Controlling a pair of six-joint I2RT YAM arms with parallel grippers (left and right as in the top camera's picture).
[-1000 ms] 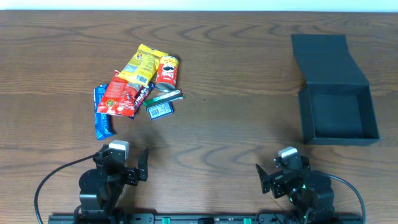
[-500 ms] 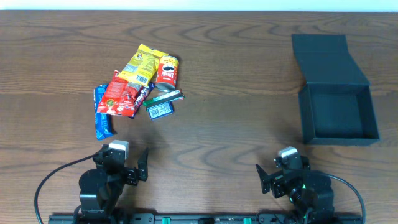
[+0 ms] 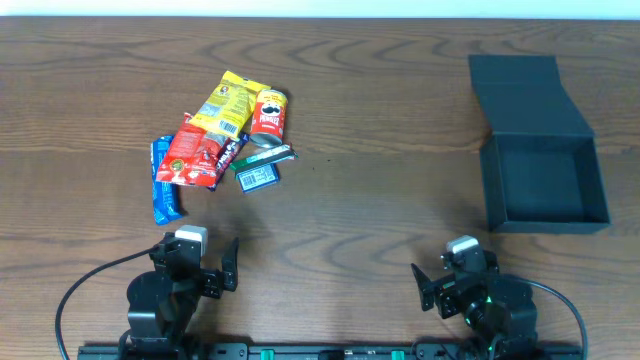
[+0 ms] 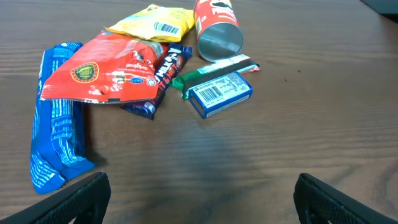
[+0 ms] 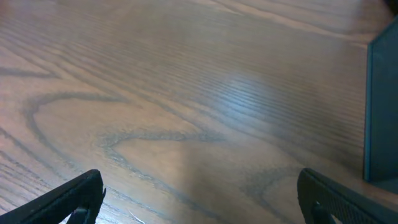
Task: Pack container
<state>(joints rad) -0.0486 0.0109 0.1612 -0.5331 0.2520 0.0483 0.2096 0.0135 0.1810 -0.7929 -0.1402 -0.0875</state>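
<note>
The container [image 3: 543, 183] is a dark square box at the right of the table, empty, its flap lid [image 3: 525, 94] lying open behind it; its wall shows at the right edge of the right wrist view [image 5: 380, 112]. A pile of snacks lies at the left: a Pringles can [image 3: 268, 113] [image 4: 217, 28], a yellow bag [image 3: 228, 101] [image 4: 158, 20], a red bag [image 3: 190, 152] [image 4: 106, 68], a blue wrapper [image 3: 165, 190] [image 4: 56, 130], a small blue box [image 3: 257, 177] [image 4: 221, 93]. My left gripper [image 3: 228, 268] [image 4: 202, 199] is open and empty near the front edge. My right gripper [image 3: 420, 285] [image 5: 199, 199] is open and empty.
A green-ended bar [image 3: 270, 155] [image 4: 214, 70] and a dark wrapper [image 3: 228, 152] [image 4: 163, 78] also lie in the pile. Bare wooden table [image 3: 380, 200] lies between the pile and the box. The arm bases sit along the front edge.
</note>
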